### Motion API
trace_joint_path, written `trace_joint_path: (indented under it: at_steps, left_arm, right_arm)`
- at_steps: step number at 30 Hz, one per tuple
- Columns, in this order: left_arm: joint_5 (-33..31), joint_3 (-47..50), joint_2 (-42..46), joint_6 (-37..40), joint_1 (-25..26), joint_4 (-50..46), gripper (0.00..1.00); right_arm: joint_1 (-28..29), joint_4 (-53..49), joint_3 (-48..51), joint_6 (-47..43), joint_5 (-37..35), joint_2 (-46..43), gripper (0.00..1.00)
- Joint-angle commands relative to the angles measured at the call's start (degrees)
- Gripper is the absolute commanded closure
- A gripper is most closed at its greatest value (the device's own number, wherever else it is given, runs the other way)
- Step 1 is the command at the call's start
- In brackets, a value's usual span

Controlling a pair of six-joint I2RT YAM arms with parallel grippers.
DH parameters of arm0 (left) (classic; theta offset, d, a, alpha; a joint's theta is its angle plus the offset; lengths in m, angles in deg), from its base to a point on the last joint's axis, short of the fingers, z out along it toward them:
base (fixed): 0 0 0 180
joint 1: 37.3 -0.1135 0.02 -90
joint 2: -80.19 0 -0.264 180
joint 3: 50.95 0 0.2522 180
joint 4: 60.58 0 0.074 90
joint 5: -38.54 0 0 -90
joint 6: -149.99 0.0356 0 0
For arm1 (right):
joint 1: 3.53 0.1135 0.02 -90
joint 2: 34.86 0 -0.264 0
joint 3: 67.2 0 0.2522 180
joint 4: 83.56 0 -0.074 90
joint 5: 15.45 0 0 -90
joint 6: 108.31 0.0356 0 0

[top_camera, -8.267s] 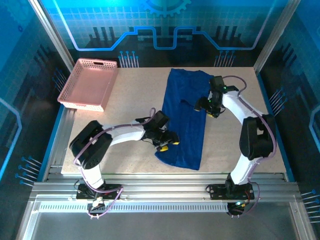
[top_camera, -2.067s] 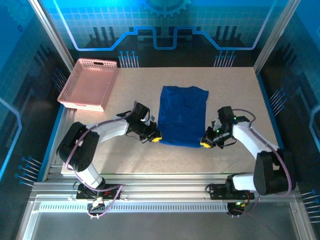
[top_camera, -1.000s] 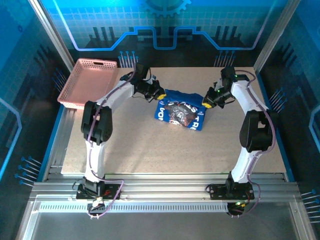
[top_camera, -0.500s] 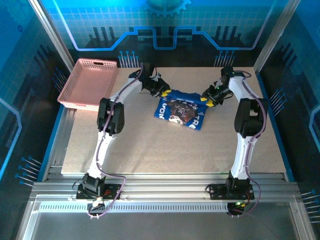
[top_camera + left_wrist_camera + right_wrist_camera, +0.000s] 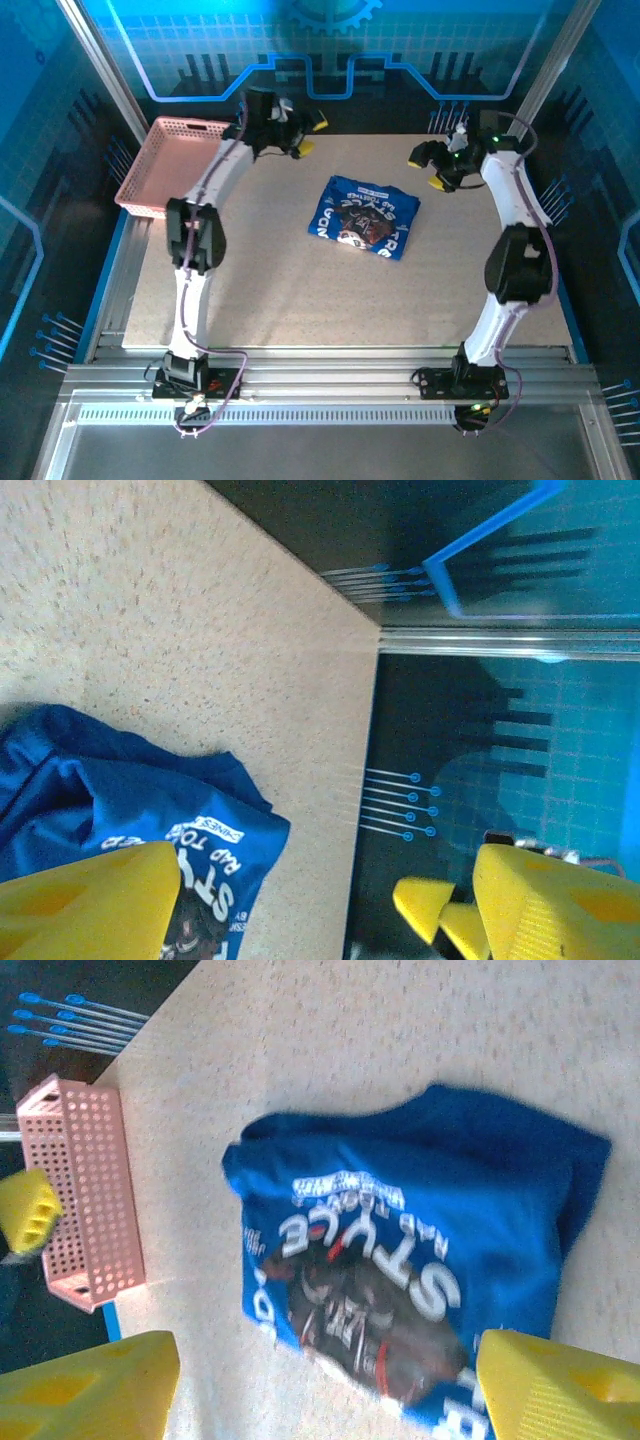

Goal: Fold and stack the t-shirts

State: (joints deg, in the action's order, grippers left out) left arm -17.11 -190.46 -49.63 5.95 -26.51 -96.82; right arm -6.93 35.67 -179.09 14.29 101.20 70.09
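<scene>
Where the t-shirt lies: folded into a small packet, print up, flat on the worktop, well to the right of the pink basket.
Left claw: fingers spread, nothing between them, near and to the right of the basket's far right corner.
Right claw: fingers spread, empty, farther right of the basket than the shirt.
Risk, grip: the packet looks loose with uneven edges; a pinch catching only the top layer would likely pull the fold open.
Risk, move: dragging it toward the basket could slide the layers apart.
</scene>
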Motion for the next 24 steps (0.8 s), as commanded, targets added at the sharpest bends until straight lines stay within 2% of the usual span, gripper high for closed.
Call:
trace_joint_path:
  at_steps: [1,4,7,12,17,21,24]
  left_arm:
    - [-0.55,6.26,9.06,9.57,-1.38,-4.66,0.21]
    - [-2.46,15.72,15.91,17.37,-1.29,-7.48,0.2]
    - [-5.12,28.31,23.7,22.12,-1.21,-5.06,0.19]
    - [-9.0,48.37,36.79,25.46,-1.12,2.32,0.13]
    - [-12.59,63.46,47.59,24.76,-1.03,6.83,0.12]
    - [-20.67,73.58,56.25,26.17,-1.18,7.27,0.07]
    - [-28.88,78.71,61.86,28.88,-2.5,5.92,0.01]
  right_arm:
    - [0.4,2.59,11.63,-2.15,-0.69,-7.99,0.17]
    - [1.71,5.63,21.27,-4.3,-1.83,-14.94,0.12]
    - [4.78,7.04,28.47,-4.94,-3.5,-18.37,0.12]
    - [11.53,12.52,36.74,-0.11,-8.06,-18.89,0.12]
    - [15.35,17.03,41.72,3.79,-13.85,-17.79,0.11]
    - [15.89,19.51,47.0,0.96,-23.13,-24.23,0.09]
    - [15.36,20.86,52.14,-3.22,-33.35,-33.61,0.04]
